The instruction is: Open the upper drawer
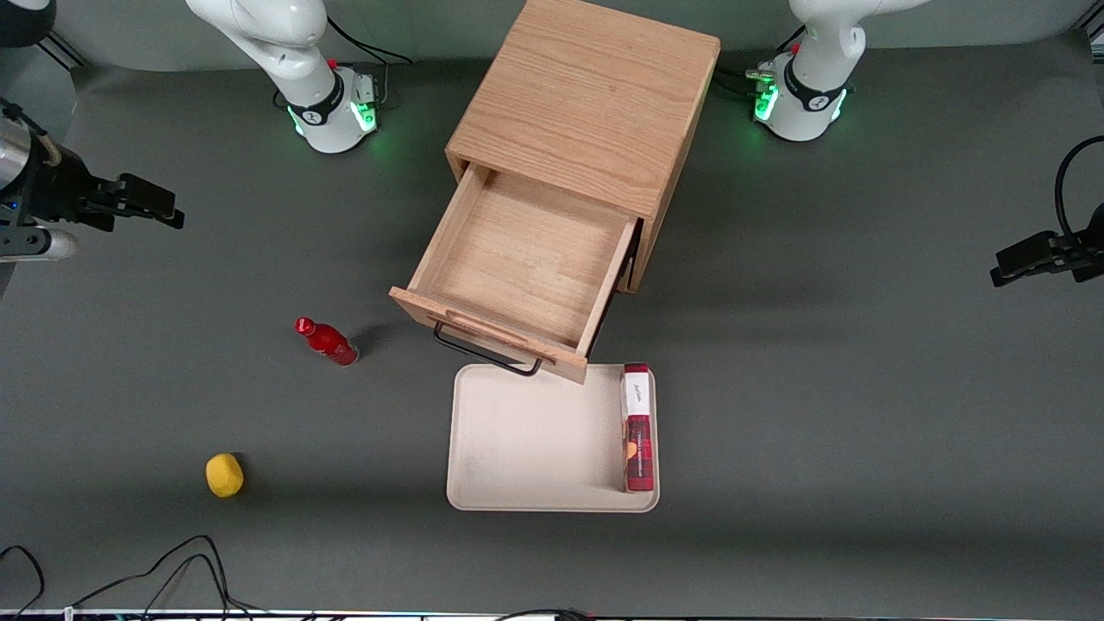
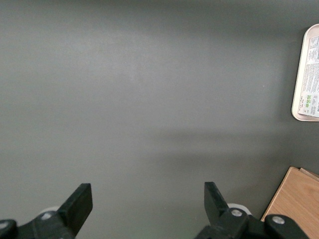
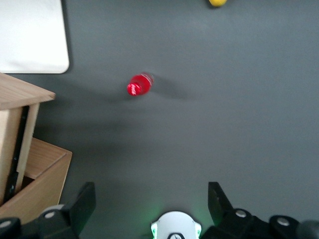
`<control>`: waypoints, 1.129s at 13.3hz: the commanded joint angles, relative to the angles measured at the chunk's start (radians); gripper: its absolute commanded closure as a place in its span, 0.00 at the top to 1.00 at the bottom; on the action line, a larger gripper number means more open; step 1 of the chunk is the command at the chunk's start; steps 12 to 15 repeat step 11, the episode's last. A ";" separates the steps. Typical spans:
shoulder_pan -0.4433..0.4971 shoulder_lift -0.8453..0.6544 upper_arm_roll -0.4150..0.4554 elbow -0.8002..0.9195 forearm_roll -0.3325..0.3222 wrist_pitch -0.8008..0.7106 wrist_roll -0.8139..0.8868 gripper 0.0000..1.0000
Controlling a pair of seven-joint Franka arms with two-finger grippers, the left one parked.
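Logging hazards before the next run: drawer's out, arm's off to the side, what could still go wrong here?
1. The upper drawer is pulled far out; its front overhangs the edge of the cream tray, so lifting the tray could catch the black handle.
2. The red bottle stands between the open hand and the drawer; a low sweep back could topple it.

Box [image 1: 637, 427] on tray [image 1: 526, 440], before upper drawer [image 1: 526, 263]

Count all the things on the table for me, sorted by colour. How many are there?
Wooden: 1, the cabinet with its upper drawer pulled out
Red: 2, the bottle and the box
Yellow: 1, the lemon
Cream: 1, the tray
Total: 5
The open gripper hangs apart, toward the working arm's end.
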 commanded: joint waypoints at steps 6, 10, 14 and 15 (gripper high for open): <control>0.383 -0.069 -0.344 -0.121 0.008 0.077 0.005 1.00; 0.419 -0.138 -0.384 -0.230 0.008 0.154 0.011 1.00; 0.428 -0.138 -0.401 -0.227 0.008 0.151 0.010 1.00; 0.428 -0.138 -0.401 -0.227 0.008 0.151 0.010 1.00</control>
